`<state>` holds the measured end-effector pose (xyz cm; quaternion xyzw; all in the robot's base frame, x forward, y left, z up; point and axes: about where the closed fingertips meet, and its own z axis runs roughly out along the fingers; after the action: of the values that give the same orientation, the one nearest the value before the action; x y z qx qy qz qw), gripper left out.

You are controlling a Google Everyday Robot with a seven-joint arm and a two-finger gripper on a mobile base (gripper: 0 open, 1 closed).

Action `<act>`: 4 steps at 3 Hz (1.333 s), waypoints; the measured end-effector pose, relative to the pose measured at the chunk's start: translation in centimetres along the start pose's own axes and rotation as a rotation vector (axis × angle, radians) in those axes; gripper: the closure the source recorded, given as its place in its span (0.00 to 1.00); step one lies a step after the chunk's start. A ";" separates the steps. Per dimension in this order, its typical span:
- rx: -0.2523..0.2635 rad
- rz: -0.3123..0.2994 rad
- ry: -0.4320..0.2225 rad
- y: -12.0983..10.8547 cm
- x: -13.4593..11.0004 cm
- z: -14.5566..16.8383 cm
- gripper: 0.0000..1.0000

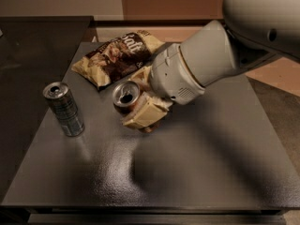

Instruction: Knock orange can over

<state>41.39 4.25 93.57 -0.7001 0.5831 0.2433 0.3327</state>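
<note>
The orange can (124, 97), dark orange-brown with a silver pull-tab top, sits between the cream fingers (146, 113) of my gripper (136, 103). The gripper is shut on the can and holds it tilted, above the dark table (215, 172), near the table's middle left. A soft shadow lies on the table below and in front of it. The can's lower body is hidden by the near finger. The big white arm reaches in from the upper right.
A slimmer silver-blue striped can (64, 108) stands upright at the table's left side. A brown and cream chip bag (116, 56) lies at the back, just behind the gripper. The table's front edge runs along the bottom of the view.
</note>
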 end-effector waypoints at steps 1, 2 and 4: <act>0.080 -0.031 0.148 -2.0 2.4 -1.9 1.00; 0.111 -0.047 0.314 -2.8 4.9 -2.7 1.00; 0.131 -0.099 0.629 -2.5 9.4 -3.5 0.82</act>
<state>45.60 -4.31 89.48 -0.7456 0.6370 -0.0397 0.1920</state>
